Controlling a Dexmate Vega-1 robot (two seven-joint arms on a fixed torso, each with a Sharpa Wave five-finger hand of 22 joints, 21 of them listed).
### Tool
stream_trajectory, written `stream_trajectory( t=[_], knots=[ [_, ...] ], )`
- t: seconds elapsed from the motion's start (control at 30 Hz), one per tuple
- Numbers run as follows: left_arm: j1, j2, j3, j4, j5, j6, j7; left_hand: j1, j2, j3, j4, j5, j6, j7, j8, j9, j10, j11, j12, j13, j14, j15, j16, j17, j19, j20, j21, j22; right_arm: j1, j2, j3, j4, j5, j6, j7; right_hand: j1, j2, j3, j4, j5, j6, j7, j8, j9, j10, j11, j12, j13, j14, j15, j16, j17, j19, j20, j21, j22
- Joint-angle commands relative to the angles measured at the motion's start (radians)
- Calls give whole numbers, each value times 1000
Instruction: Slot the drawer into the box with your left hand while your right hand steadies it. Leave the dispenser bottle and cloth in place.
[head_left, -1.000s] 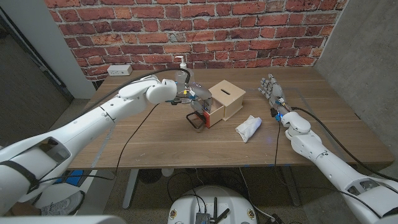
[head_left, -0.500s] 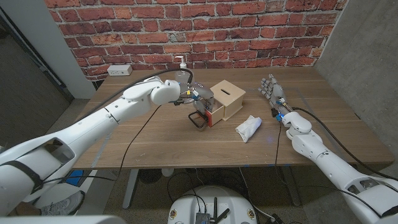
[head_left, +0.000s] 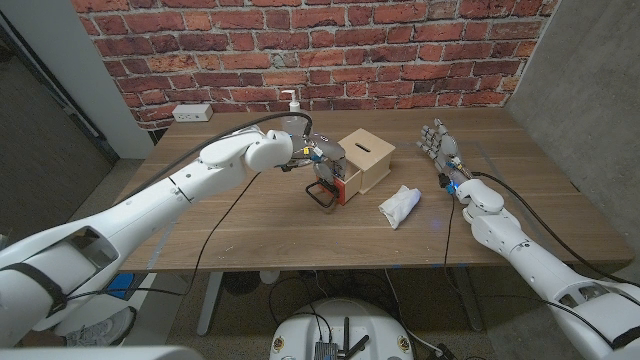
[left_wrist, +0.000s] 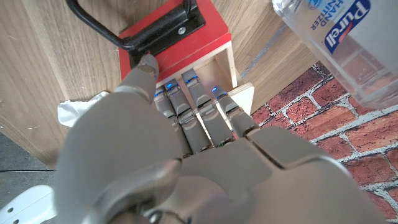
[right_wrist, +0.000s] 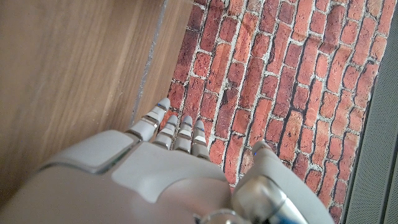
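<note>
this looks like a lab or test room set up in an office-type building, not a home. a plain wooden table (head_left: 300, 225) stands against a bare red brick wall (head_left: 330, 45), with a grey concrete wall (head_left: 590, 90) on one side and a grey panel (head_left: 60, 70) on the other. a white power strip (head_left: 191, 112) sits at the table's back edge, and black cables (head_left: 215, 215) trail across the top and hang below it. a bottle of hand sanitiser (left_wrist: 339, 43) stands on the table. the floor is dark and plain.
</note>
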Motion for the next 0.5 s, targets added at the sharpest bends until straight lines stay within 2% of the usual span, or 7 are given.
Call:
stream_trajectory(
  t=[0.03,0.2,0.3,0.5],
  knots=[
    [20,18,-13,-59,4,41,-28,-22,-34,4,2,0,-37,-2,-12,-2,-45,-1,-4,1,-25,-95,-5,3,9,-149,5,0,13,1,1,21,10,2,30,7,25,5,4,0,8,1,3,1,5,4,8,4,7,-16,5,2,6,1,6,3],
    [25,21,-13,-73,17,48,-32,-56,-66,2,-4,-1,-80,-5,-15,-4,-114,0,-4,1,-83,-90,-10,1,17,-144,4,0,15,2,1,24,13,1,35,7,25,5,4,0,8,1,3,1,5,3,8,4,7,-16,5,2,9,4,6,3],
    [27,22,-14,-75,21,46,-26,-62,-66,5,-3,-1,-90,-3,-15,-3,-128,0,-4,1,-92,-90,-8,1,16,-141,3,0,15,2,1,24,13,1,36,6,24,5,4,0,8,1,3,1,5,4,8,4,8,-16,5,2,9,4,6,3],
    [29,22,-16,-79,27,41,-20,-93,-104,-1,-6,-5,-153,-1,-17,2,-214,25,-5,0,-172,-81,-10,0,13,-125,3,1,10,-2,3,18,15,1,35,6,24,5,4,-1,10,1,3,1,5,3,8,4,8,-15,5,2,10,5,6,3]
  ],
)
